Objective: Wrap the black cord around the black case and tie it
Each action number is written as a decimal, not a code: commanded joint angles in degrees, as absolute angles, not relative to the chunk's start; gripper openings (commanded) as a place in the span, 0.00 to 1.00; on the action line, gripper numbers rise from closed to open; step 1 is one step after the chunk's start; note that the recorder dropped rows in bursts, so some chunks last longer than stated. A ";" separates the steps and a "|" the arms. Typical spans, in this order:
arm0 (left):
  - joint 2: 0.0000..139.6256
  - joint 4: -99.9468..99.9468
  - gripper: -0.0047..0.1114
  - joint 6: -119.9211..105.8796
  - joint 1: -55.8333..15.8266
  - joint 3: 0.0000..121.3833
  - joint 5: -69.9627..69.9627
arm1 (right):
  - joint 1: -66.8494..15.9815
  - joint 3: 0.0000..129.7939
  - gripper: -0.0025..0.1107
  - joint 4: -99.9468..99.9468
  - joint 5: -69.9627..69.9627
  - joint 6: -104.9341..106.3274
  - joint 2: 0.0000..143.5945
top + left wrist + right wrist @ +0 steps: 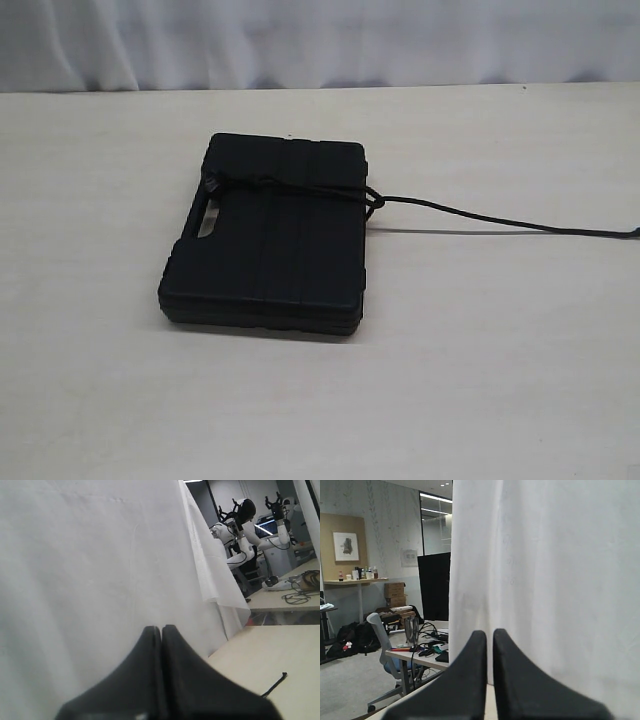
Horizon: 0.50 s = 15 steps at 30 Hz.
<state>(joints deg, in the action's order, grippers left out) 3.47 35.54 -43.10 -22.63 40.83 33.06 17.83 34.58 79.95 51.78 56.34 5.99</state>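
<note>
- Nearest me, the pale bench [470, 390] shows bare wood at 6 o'clock. Neither arm appears in the exterior view.
- The black case [270, 250] lies flat a little toward 9 o'clock of the middle, ribbed lid up, with its handle cut-out on the 9 o'clock edge.
- The black cord [480, 217] crosses the far part of the lid from the handle side to the 3 o'clock edge. There it bunches into what looks like a knot tight against the case. From that knot a single tail runs along the bench toward 3 o'clock and out of the picture.
- The left end effector [161, 628] has its two fingers pressed together on nothing, held up off the work and facing the white curtain [300, 40].
- The right end effector [490, 632] is likewise pinched shut but for a hairline gap. It is empty and faces the same curtain, with the room beyond.
- To my eye the wrap and the tie are already in place, so the task sits at or near its end.
- If anything remains, it is snugging the knot. That would call for one end effector to spread, come down on the tail near 3 o'clock, and pull away from the case while the case is kept from sliding.
- At 12 o'clock the curtain closes off the back of the bench.
</note>
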 commanded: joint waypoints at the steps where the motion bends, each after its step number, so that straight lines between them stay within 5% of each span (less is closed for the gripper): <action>1: 2.94 11.81 0.04 -9.79 -22.62 40.71 32.42 | 17.87 34.32 0.06 79.40 52.25 56.09 5.62; 9: 0.00 -2.47 0.04 5.77 -22.02 30.34 15.35 | 17.87 34.32 0.06 79.51 52.26 56.09 5.50; 15: 0.00 -4.07 0.04 5.64 -14.24 27.07 15.20 | 17.87 34.32 0.06 79.64 52.36 56.09 5.50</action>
